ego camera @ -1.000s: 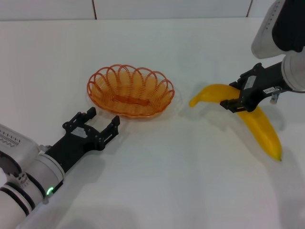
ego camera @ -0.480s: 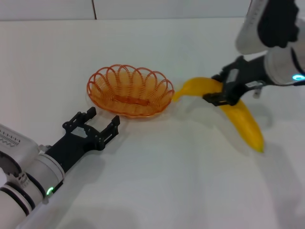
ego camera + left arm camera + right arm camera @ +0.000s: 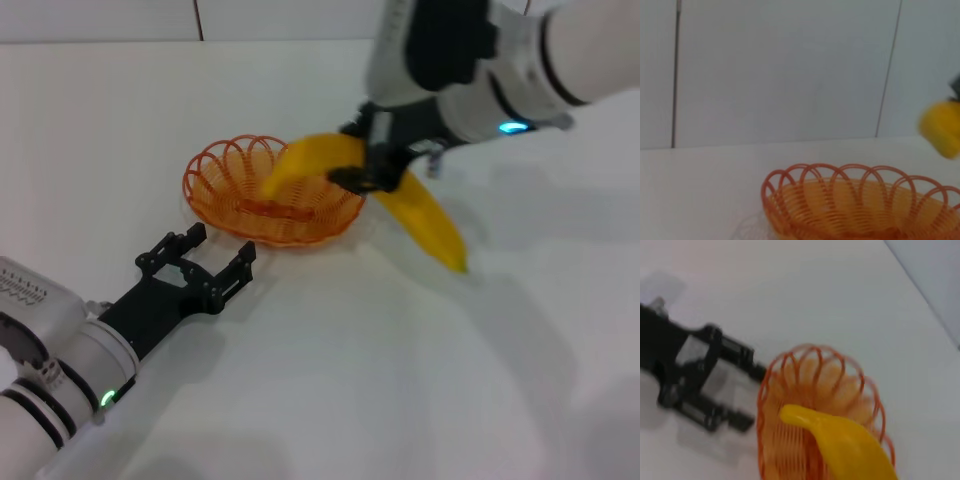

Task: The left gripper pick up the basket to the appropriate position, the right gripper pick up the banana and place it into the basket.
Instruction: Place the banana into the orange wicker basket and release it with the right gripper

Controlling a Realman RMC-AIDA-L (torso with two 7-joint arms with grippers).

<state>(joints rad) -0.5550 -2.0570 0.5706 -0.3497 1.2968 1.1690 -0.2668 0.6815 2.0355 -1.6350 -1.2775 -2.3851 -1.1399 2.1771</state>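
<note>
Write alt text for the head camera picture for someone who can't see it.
The right tool holds a yellow banana tilted above an orange wire basket on a white table, one end over the basket's rim. The left tool lies open on the table just short of the basket, not touching it.

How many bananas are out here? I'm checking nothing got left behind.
1. The banana is held in the right end effector, one end over the basket, the other past its rim. None elsewhere on the table.

banana point(image 3: 941, 129): blurred, edge-cut | basket point(image 3: 860, 207): lower part cut off
</note>
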